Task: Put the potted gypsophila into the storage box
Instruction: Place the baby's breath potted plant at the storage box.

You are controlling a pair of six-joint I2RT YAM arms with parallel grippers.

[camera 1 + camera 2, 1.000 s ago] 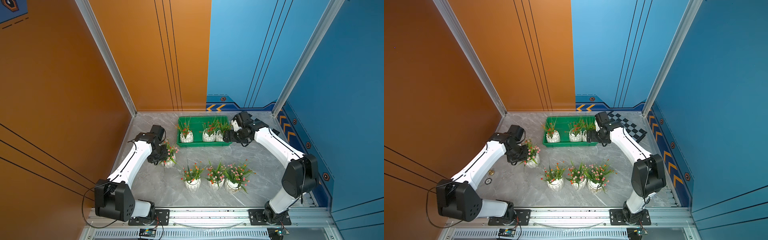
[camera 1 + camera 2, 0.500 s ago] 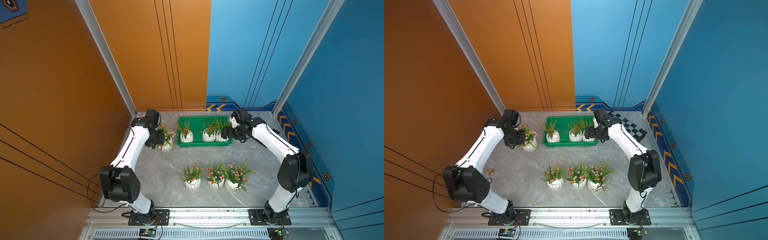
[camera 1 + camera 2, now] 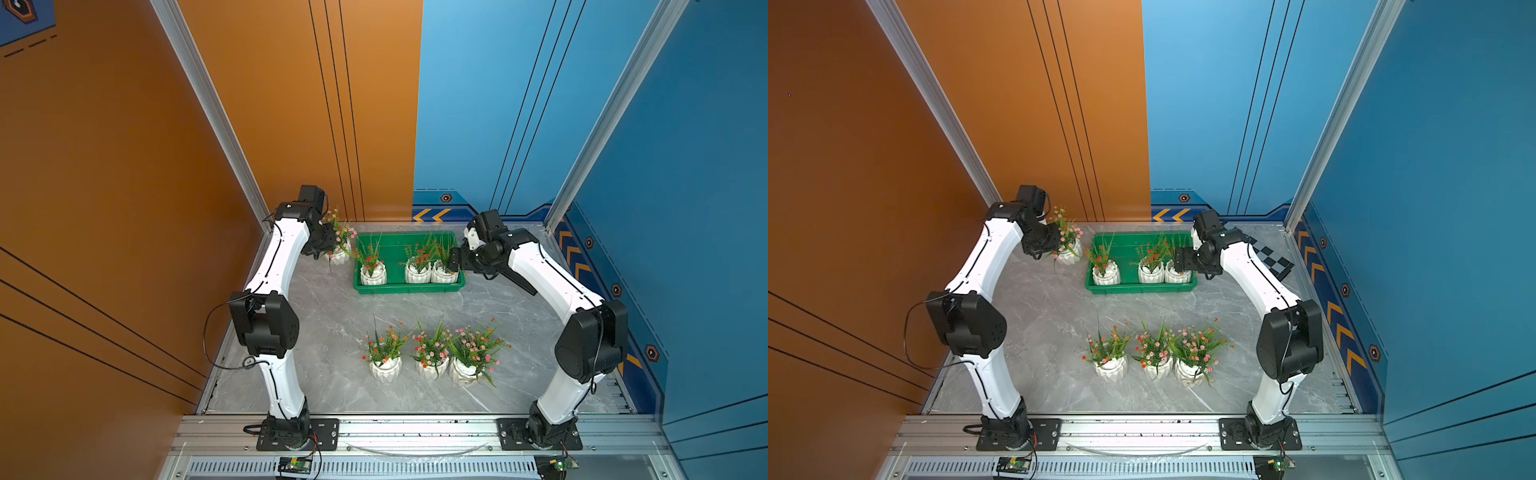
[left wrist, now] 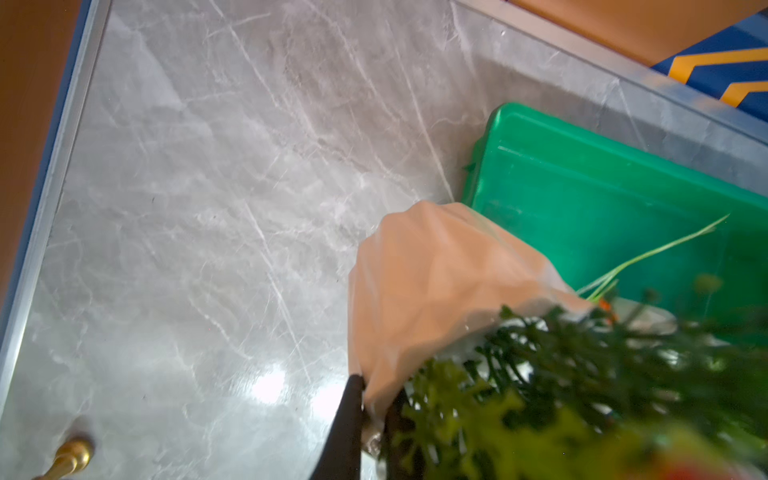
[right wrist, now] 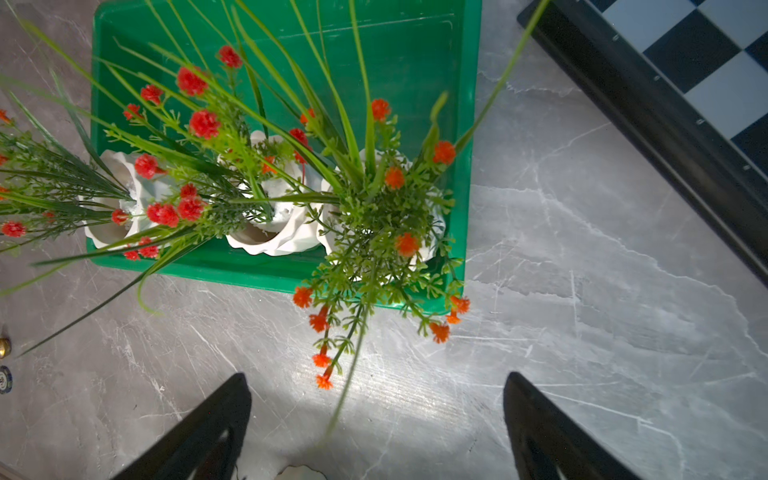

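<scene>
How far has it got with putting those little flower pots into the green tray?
About halfway. Three pots stand in the green tray. A fourth pot is gripped by its rim in the left pincer, held beside the tray's end. The right pincer is open and empty. Three more pots wait in a row on the table.

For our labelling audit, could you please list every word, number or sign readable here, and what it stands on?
No words or numbers can be read anywhere.
Yellow chevrons: a sign without text, on the blue wall strip.
Hexagon badge on that strip: too small to read.
Hexagon emblem on the corner panel: blurred, no legible text.
</scene>
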